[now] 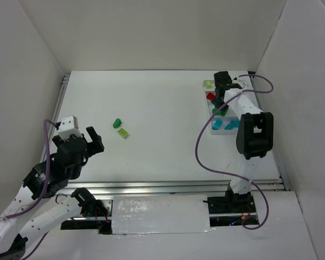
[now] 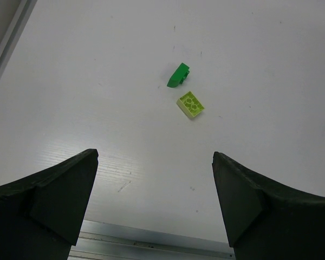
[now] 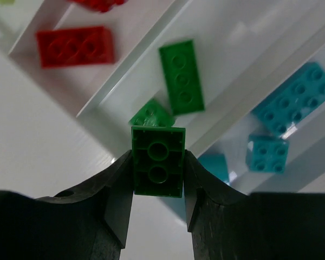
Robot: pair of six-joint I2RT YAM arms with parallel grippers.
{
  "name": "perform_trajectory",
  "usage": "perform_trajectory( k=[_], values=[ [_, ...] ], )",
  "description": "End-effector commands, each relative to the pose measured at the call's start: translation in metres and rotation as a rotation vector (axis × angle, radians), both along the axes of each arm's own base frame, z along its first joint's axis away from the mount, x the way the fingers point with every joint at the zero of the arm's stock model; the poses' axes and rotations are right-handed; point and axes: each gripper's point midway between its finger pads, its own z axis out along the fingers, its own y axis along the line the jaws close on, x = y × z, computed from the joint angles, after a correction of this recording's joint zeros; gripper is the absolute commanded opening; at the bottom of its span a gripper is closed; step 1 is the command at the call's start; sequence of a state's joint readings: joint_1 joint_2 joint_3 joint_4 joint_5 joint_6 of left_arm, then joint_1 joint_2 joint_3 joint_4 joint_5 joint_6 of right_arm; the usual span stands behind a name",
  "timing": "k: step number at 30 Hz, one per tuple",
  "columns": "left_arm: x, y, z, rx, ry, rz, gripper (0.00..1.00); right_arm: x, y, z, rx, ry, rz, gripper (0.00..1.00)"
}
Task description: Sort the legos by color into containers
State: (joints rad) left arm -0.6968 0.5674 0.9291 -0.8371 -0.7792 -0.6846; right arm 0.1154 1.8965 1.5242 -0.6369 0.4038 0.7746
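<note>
- Top external view: the left pincer (image 1: pixel 93 141) hovers over the near-left part of the table (image 1: pixel 162 157), its jaws spread wide and holding nothing.
- Ahead of it two loose legos lie close together, well apart from its fingers: a dark green lego (image 2: pixel 179 76) and a pale yellow-green lego (image 2: pixel 190 104).
- At the far right, the white tray (image 3: pixel 130 62) holds red bricks (image 3: pixel 75 46), green bricks (image 3: pixel 182 76) and cyan bricks (image 3: pixel 295 97) in separate compartments.
- The right pincer (image 3: pixel 158 162) clamps another green piece, the held brick (image 3: pixel 158 146), by its long sides above the tray's edge near the green compartment. From above, the arm hides part of the tray.
</note>
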Motion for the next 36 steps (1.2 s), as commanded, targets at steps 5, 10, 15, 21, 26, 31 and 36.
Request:
perform_trajectory(
  k=[5, 10, 15, 21, 26, 31, 36],
  values=[
    [0.003, -0.003, 0.005, -0.012, -0.027, -0.008, 1.0, 0.019, -0.081, -0.012, -0.032, 0.081, -0.114, 0.0],
    [0.006, -0.006, 0.003, 0.0, -0.011, -0.016, 1.0, 0.02, -0.106, -0.015, 0.018, 0.047, -0.155, 0.02],
    [0.007, -0.008, 0.001, 0.008, 0.0, -0.016, 1.0, 0.023, -0.113, -0.028, 0.034, 0.056, -0.174, 0.13],
    [0.008, -0.009, -0.001, 0.007, 0.003, -0.022, 0.99, 0.031, -0.114, -0.029, 0.061, 0.008, -0.185, 0.25],
    [0.009, -0.012, -0.003, 0.014, 0.018, -0.026, 0.99, 0.043, -0.117, -0.011, 0.05, -0.034, -0.184, 0.54],
    [0.01, -0.012, -0.004, 0.014, 0.027, -0.019, 0.99, 0.039, -0.119, -0.01, 0.043, -0.022, -0.196, 0.72],
    [0.009, -0.012, -0.004, -0.018, 0.023, -0.002, 1.0, 0.036, -0.106, 0.0, 0.063, -0.029, -0.176, 0.73]
  ],
)
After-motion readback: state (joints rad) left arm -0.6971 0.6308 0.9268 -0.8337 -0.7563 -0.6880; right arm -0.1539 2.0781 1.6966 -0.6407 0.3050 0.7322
